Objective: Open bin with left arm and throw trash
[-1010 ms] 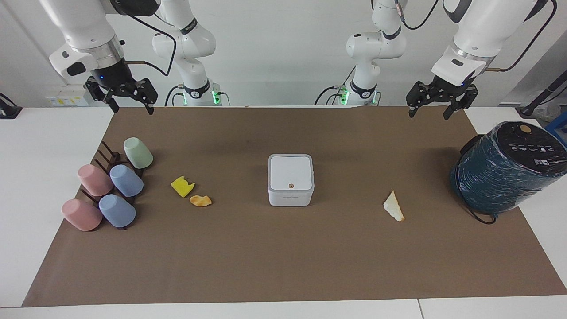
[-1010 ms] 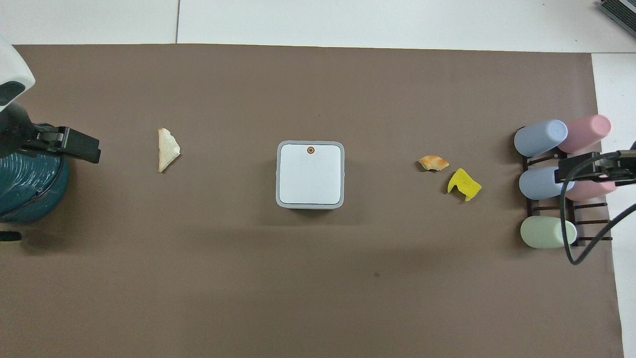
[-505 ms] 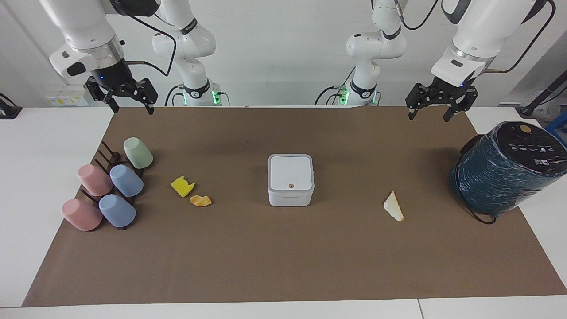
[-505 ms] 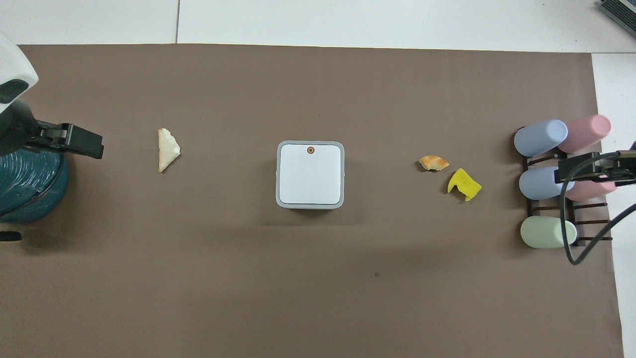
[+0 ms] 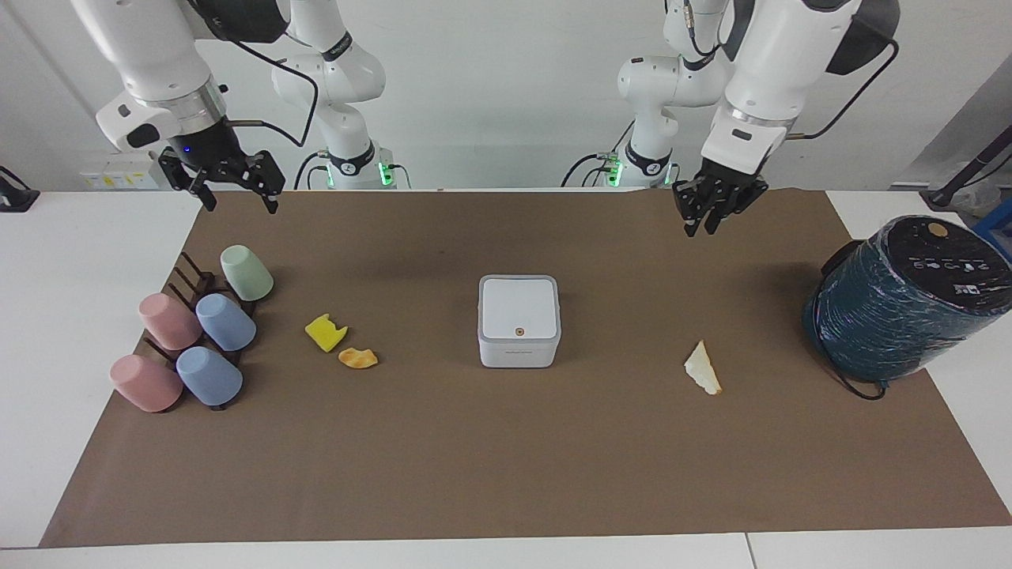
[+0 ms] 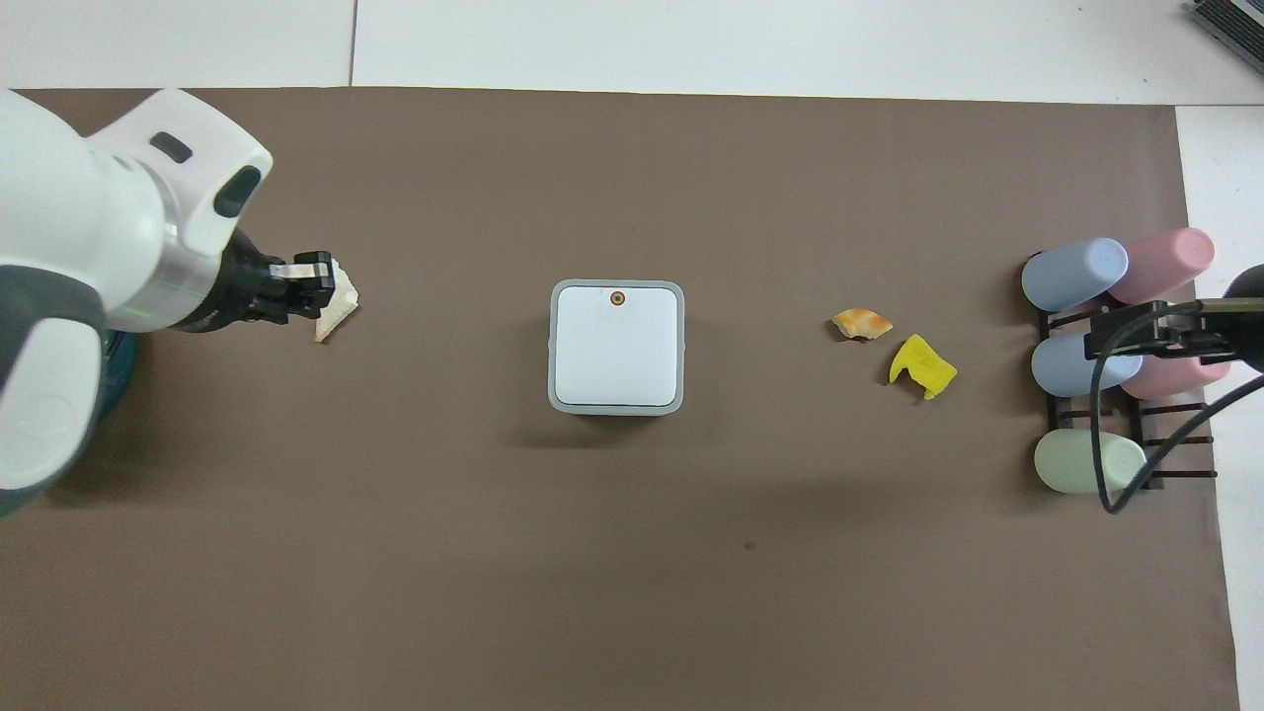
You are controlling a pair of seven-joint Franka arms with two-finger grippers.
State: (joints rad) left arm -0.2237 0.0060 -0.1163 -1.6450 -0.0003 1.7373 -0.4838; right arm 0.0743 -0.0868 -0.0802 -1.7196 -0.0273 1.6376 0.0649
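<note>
The bin [image 5: 519, 320], lid down, sits mid-mat with the cream wedge [image 5: 702, 368] toward the left arm's end and the yellow scrap [image 5: 326, 332] and orange scrap [image 5: 357, 358] toward the right arm's end. The left gripper [image 5: 706, 224] hangs high above the mat, its fingers close together; the right gripper [image 5: 235, 194], fingers apart, waits above the mat edge. To open the bin well, the left gripper should probably press squarely on the lid's orange dot [image 5: 519, 332].

Facing view high across the surface [image 5: 506, 474], looking toward both robot bases; overhead view steeply down from the robots' end, closer in; both share the brown mat, half a turn apart
</note>
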